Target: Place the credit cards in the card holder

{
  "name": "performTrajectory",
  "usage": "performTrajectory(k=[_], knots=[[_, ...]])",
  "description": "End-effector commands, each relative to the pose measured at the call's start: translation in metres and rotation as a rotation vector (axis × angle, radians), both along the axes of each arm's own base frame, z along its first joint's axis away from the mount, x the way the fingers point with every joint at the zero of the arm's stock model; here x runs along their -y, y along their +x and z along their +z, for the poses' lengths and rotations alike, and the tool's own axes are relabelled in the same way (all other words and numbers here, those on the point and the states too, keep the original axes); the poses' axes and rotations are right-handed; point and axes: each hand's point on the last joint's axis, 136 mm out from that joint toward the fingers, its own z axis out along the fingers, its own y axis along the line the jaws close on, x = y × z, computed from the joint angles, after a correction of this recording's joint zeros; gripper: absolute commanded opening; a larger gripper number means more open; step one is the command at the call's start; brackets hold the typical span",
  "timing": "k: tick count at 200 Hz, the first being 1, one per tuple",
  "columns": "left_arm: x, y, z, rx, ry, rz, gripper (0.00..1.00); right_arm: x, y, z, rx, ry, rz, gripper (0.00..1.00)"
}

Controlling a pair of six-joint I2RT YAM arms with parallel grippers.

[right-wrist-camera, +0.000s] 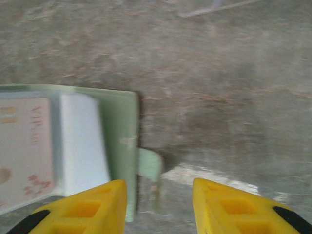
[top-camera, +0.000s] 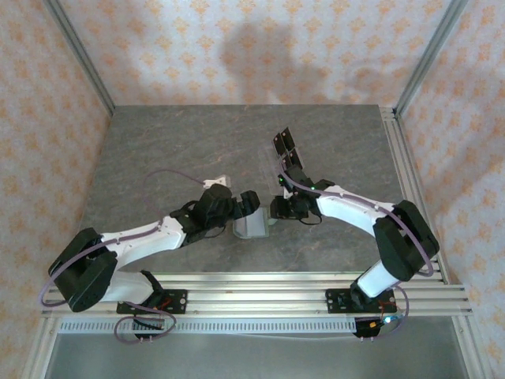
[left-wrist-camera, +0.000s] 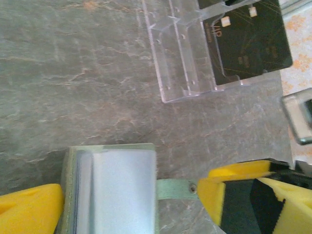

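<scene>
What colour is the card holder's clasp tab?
The clasp tab is pale sage green, like the card holder; best in the left wrist view.

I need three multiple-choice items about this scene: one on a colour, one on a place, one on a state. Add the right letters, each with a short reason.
1. The card holder is:
A. red
B. pale green
C. black

2. The black cards are:
A. in the clear stand
B. inside the card holder
C. between a gripper's fingers

3. The right gripper is:
A. shut on a card
B. shut on the tab
C. open

Answers:
1 B: its cover and tab are pale green.
2 A: they sit in the clear stand beyond the holder.
3 C: a gap shows between its yellow fingers.
</scene>
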Motion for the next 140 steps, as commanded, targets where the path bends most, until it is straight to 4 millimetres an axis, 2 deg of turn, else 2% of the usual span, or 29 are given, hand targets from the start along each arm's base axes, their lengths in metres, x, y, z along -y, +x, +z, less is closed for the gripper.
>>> performTrajectory(k=[1,32,51,68,109,140], knots=[[0.024,0.008,0.018,0.041,-0.042,-0.009,1.0,0.015,0.003,0.0,0.021,-0.017,-0.035,0.4],[0.064,0.006,0.016,0.038,-0.055,-0.064,1.0,0.032,0.006,0.008,0.035,0.013,-0.098,0.4],[0.088,0.002,0.006,0.023,-0.053,-0.093,1.0,0.044,0.005,0.015,0.044,0.023,-0.134,0.4],[0.101,-0.001,-0.009,0.006,-0.028,-0.101,1.0,0.053,0.002,0.02,0.05,0.036,-0.166,0.4],[0.107,-0.002,-0.043,-0.036,0.02,-0.082,1.0,0.066,-0.011,0.025,0.059,0.047,-0.197,0.4],[0.108,-0.001,-0.049,-0.043,0.03,-0.071,1.0,0.069,-0.018,0.031,0.067,0.053,-0.203,0.4]])
